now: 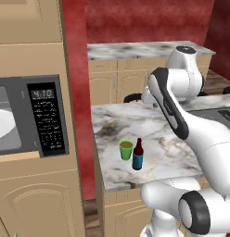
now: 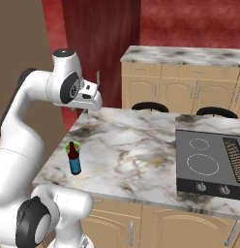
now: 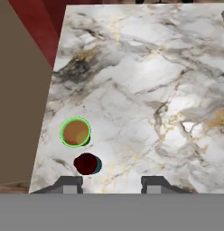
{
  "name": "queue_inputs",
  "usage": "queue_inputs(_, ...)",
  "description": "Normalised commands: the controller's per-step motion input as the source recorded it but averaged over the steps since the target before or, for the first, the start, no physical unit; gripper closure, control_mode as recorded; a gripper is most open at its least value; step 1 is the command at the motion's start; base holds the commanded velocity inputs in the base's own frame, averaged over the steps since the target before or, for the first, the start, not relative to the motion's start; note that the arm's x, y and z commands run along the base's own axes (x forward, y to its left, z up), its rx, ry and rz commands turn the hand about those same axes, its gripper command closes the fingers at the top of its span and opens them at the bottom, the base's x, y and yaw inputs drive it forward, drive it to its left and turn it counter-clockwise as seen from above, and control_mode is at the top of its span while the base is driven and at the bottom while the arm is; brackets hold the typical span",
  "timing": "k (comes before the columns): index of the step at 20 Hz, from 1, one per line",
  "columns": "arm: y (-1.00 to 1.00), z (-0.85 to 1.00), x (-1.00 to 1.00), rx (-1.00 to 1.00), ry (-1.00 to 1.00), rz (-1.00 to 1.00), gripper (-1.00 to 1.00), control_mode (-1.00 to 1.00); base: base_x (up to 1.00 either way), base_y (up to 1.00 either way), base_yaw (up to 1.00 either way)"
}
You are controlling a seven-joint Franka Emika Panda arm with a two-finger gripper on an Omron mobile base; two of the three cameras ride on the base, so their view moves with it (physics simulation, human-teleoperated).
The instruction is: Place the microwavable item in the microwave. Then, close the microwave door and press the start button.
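**Dark fingertips apart over the marble, cup not yet taken**

Dark and small, your gripper (image 3: 112, 184) shows its two fingertips at the bottom of the hand view, standing partly apart with bare marble between them and nothing held. You look almost straight down on the island counter (image 3: 145, 90) from well above it.

Just ahead of the left fingertip you see the dark brown bottle (image 3: 86, 164) from the top, its blue label only a sliver. Right beside it, farther from the hand, stands the green cup (image 3: 75, 132), upright, its brownish contents visible inside the rim. Both sit near the counter's left edge.

From the left base view, the cup (image 1: 126, 149) and bottle (image 1: 137, 155) stand side by side near the front corner. From the right base view, the bottle (image 2: 74, 160) covers most of the cup (image 2: 72, 146), leaving only a green rim.

Off to the left, the microwave (image 1: 31, 115) sits in the cabinet wall with its cavity in view; its white plate (image 1: 3, 124) is cut off by the frame edge. You cannot make out the door here. The keypad panel's display reads 4:10. A black cooktop (image 2: 209, 162) lies at the counter's far right.
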Motion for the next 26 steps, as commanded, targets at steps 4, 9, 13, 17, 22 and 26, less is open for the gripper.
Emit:
queue_inputs(4, 0.21, -0.04, -0.30, -0.02, -0.13, 0.00, -1.00, -1.00, 0.00, 0.00, 0.00)
queue_inputs(9, 0.73, -0.46, -0.29, -0.04, -0.09, 0.15, -1.00, -1.00, 0.00, 0.00, 0.00)
queue_inputs(13, 1.00, -0.24, 0.17, -0.07, 0.00, 0.20, -1.00, -1.00, 0.00, 0.00, 0.00)
queue_inputs(17, 0.56, -0.25, 0.30, -0.02, 0.09, 0.16, -1.00, -1.00, 0.00, 0.00, 0.00)
queue_inputs(22, 0.00, -0.15, 0.04, 0.00, -0.01, 0.01, -1.00, -1.00, 0.00, 0.00, 0.00)
queue_inputs(26, 0.00, -0.39, 0.15, 0.00, 0.00, 0.10, -1.00, -1.00, 0.00, 0.00, 0.00)
